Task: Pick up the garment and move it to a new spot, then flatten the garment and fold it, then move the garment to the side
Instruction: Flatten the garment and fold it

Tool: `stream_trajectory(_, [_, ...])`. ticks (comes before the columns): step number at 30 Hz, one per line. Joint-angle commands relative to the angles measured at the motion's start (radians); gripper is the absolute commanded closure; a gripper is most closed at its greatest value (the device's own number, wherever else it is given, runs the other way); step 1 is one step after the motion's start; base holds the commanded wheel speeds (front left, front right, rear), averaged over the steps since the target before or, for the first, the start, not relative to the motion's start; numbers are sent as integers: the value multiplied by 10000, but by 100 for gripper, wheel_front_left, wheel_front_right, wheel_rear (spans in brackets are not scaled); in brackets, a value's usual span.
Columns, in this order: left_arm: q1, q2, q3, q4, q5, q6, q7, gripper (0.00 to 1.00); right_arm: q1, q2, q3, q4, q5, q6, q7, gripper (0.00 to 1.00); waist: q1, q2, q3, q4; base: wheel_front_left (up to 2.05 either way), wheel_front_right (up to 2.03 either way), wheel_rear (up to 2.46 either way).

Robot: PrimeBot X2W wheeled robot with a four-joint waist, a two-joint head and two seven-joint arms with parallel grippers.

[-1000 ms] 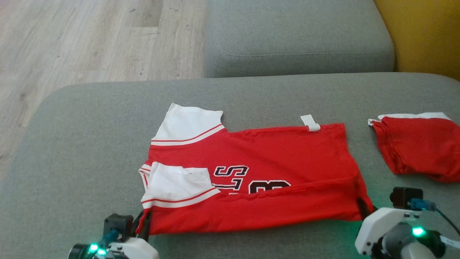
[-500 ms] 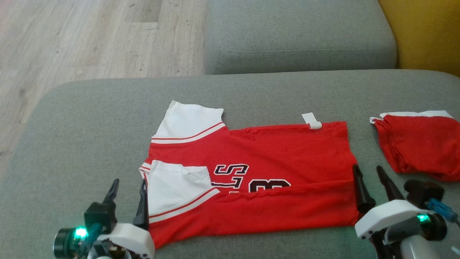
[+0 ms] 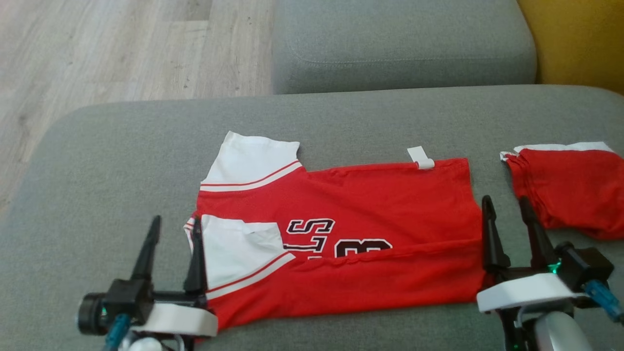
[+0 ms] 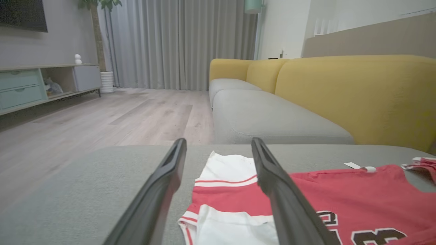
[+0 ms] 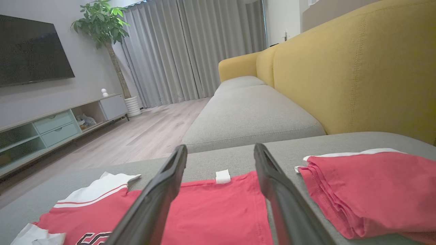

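Grey sofa seat [image 3: 97, 161] is taking up most of the head view, with wood floor [image 3: 122, 53] running behind it at upper left and a yellow backrest [image 3: 575, 44] showing at upper right. Red jersey [image 3: 380, 204] is lying flat in the middle of the seat. It is part folded: the near hem is turned up over the black lettering, and the white sleeves are pointing to the robot's left. A second red garment [image 3: 570, 190], folded, is sitting near the jersey on its right, apart from it.

Left gripper [image 3: 176, 222] is hovering at the jersey's near left corner, fingers spread wide and gripping nothing, inner finger overlapping the sleeve edge; contact unclear. Right gripper [image 3: 505, 200] is hovering at the jersey's right edge, fingers also spread and empty, outer finger over the bare grey strip between the two garments. Small white tag [image 3: 420, 158] is sticking out from the jersey's far edge.
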Motion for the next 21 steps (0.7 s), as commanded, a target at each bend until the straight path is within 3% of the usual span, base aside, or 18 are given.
stream_trajectory(1, [-475, -6, 410, -159, 127, -129, -117, 0, -380, -78, 327, -374, -1, -7, -126, 0, -1, 0, 57, -30, 0, 0, 0])
stream_trajectory(6, [-555, -243, 547, 46, 367, -428, -119, 0, -365, -78, 278, -614, -43, -7, -135, 0, -1, 0, 214, -44, 0, 0, 0])
stream_trajectory(12, [-1507, 6, 490, 549, 650, -879, -21, 0, -540, -78, 241, -863, -108, -7, -137, 0, -1, 0, 753, -57, 0, 0, 0])
stream_trajectory(18, [-4230, 625, -32, 1845, 747, -2170, 1764, 0, -1153, -78, 312, -1094, -277, -7, -138, 0, -1, 0, 1927, -201, 0, 0, 0])
stream_trajectory(21, [-5718, 1065, -303, 2819, 701, -2601, 2741, 0, -1550, -78, 464, -1185, -324, -7, -138, 0, -1, 0, 2569, -465, 0, 0, 0])
